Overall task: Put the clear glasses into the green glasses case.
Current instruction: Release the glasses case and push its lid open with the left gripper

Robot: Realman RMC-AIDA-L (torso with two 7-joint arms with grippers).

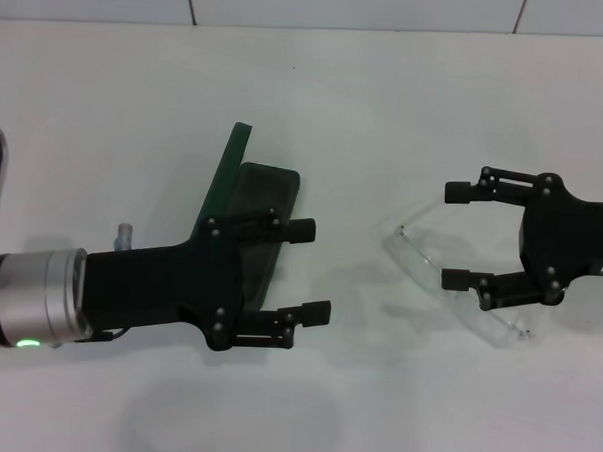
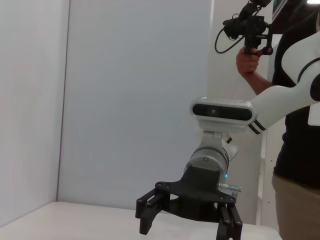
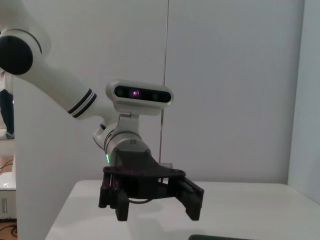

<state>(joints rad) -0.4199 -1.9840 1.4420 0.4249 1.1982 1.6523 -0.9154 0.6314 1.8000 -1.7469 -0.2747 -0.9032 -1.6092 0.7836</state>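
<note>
The green glasses case (image 1: 268, 197) lies on the white table with its lid (image 1: 225, 175) standing open. A sliver of its edge (image 3: 220, 236) shows in the right wrist view. My left gripper (image 1: 312, 270) is open, its fingers reaching past the case's right side with nothing between them. The clear glasses (image 1: 412, 251) lie on the table to the right, apart from the case. My right gripper (image 1: 452, 236) is open over the glasses' right half and grips nothing. Each wrist view shows the other arm's gripper: the right (image 2: 186, 231), the left (image 3: 157, 212).
The white table (image 1: 317, 97) stretches to a white wall at the back. In the left wrist view, a person (image 2: 295, 150) holding a camera rig (image 2: 252, 27) stands behind my right arm.
</note>
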